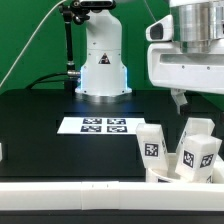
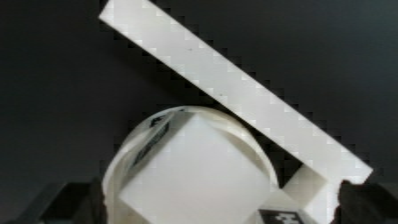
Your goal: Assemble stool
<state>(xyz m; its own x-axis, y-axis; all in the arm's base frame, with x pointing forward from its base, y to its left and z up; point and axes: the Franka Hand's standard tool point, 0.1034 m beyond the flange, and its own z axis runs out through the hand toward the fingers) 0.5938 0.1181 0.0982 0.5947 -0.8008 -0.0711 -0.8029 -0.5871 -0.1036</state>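
Note:
Three white blocky legs with black-and-white tags stand at the exterior view's right, one (image 1: 151,148) nearer the middle and two (image 1: 198,150) further right. My gripper (image 1: 181,100) hangs just above them, touching neither. In the wrist view a big rounded white part (image 2: 187,165) fills the space between my dark fingers (image 2: 75,203), with a gap on one side; I cannot tell if it is the seat or a leg's end. A tagged leg (image 2: 295,208) shows beside it. The jaws stand wide apart and hold nothing.
The marker board (image 1: 100,125) lies flat mid-table in front of the robot base (image 1: 102,70). A long white border rail (image 1: 70,192) runs along the front edge; it crosses the wrist view (image 2: 222,85) diagonally, right behind the parts.

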